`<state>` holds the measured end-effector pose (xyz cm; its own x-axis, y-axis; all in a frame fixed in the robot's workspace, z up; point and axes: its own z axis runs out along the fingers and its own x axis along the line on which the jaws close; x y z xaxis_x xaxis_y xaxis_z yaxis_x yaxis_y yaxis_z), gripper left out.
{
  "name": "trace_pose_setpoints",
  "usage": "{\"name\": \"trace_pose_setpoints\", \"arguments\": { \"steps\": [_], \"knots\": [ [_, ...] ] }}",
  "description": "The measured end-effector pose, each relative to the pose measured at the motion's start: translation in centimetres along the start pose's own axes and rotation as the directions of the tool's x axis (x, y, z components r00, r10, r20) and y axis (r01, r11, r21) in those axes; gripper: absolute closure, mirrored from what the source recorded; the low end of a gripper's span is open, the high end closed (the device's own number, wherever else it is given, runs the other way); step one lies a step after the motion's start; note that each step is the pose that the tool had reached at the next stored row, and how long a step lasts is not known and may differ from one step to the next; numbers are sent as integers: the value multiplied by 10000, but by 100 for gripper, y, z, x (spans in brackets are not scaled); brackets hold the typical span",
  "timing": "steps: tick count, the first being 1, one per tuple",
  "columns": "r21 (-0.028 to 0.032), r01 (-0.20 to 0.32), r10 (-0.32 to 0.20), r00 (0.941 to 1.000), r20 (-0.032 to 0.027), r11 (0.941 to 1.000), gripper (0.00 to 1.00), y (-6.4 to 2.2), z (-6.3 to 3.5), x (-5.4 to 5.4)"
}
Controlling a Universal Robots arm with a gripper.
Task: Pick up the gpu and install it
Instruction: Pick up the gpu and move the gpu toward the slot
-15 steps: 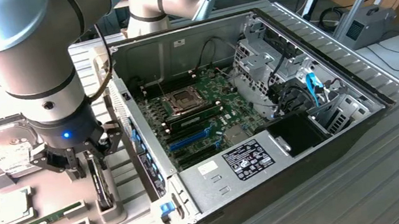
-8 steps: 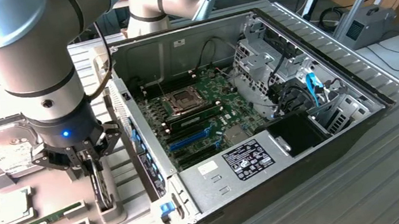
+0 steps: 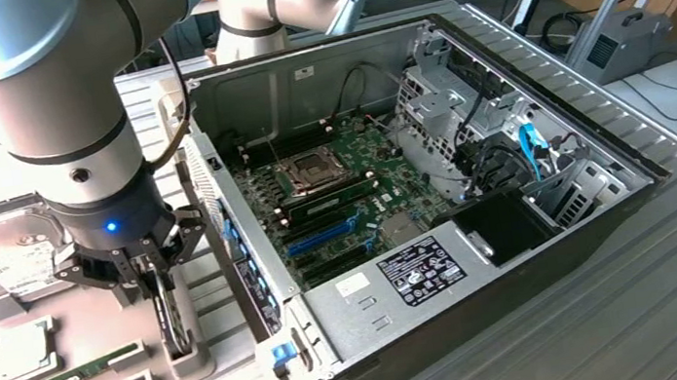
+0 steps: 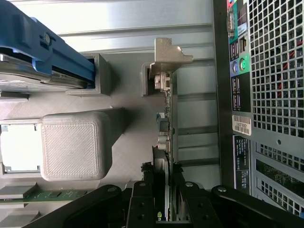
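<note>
Slim dark gpu [image 3: 169, 315], standing upright on its long edge in a grey holder slot [image 3: 188, 360], pale metal bracket [image 4: 167, 56] at one end

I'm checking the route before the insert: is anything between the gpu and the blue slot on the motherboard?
The claw grips the gpu, which stands on edge in its holder. The rear wall of the case stands between it and the blue slot. The case is open above, and nothing visible covers the slot.
</note>
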<state>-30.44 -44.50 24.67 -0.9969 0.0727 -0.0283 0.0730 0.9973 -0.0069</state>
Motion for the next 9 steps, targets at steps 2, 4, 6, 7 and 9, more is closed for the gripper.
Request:
{"name": "trace_pose_setpoints", "arguments": {
  "steps": [2, 4, 6, 7, 9],
  "knots": [
    [13, 0, 0, 10000, 0, 10000, 74, 0, 0, 0],
    [30, 1, -1, 10000, 2, 10000, 74, 0, 0, 0],
    [53, 1, -1, 10000, 4, 10000, 74, 0, 0, 0],
    [68, 2, -2, 10000, 5, 10000, 74, 0, 0, 0],
    [90, 2, -2, 10000, 6, 10000, 74, 0, 0, 0]
  ]
}}
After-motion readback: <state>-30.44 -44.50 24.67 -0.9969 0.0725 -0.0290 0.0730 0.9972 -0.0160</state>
